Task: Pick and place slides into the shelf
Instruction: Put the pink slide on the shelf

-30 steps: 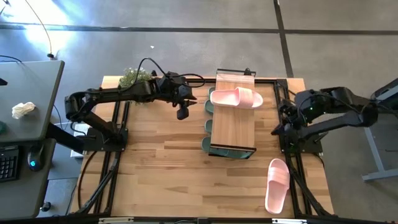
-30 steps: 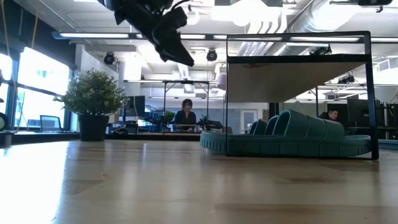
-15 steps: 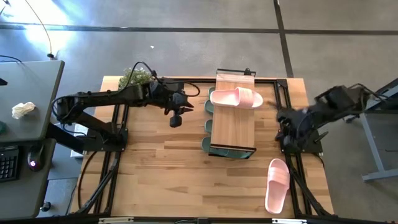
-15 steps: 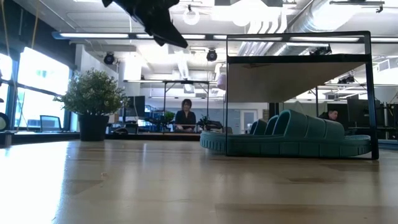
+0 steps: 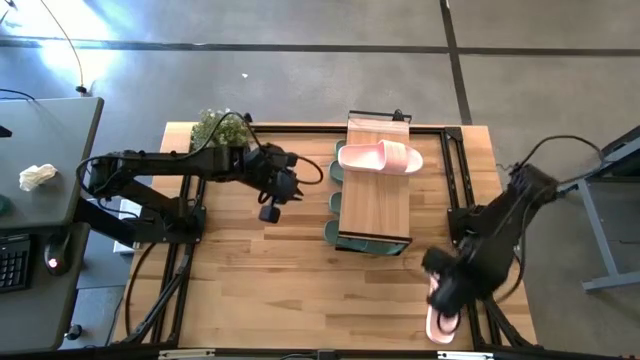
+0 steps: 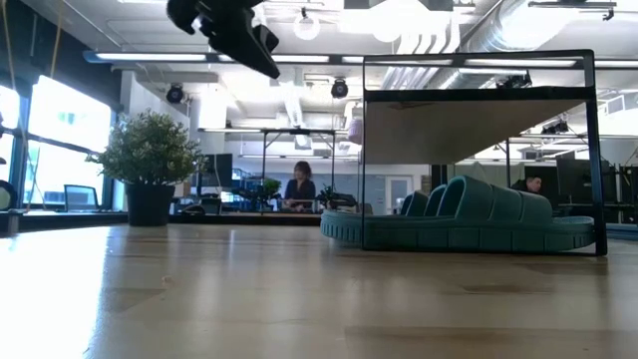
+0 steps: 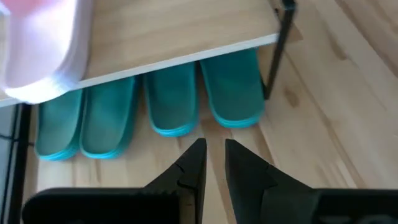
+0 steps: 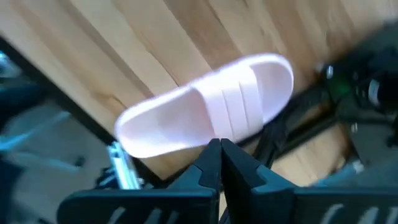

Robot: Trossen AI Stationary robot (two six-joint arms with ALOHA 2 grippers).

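Rubbery and light by its look, the loose pink slide [image 5: 446,296] lies at the high view's lower right; its ridged strap seems the best hold. Right gripper [image 8: 219,163] hovers over it, fingers shut. Left gripper [image 7: 212,167], slightly parted, holds nothing near the shelf [image 5: 375,200].

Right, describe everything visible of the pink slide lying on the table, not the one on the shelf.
The pink slide on the table is pale pink, rubbery-looking, open-toed, with a wide strap ridged in bands. It lies flat, sole down, on the wooden table near its front right corner, apart from the shelf. In the high view the right arm partly covers it. The right pincer hangs above it, shut and empty, not visibly touching it.
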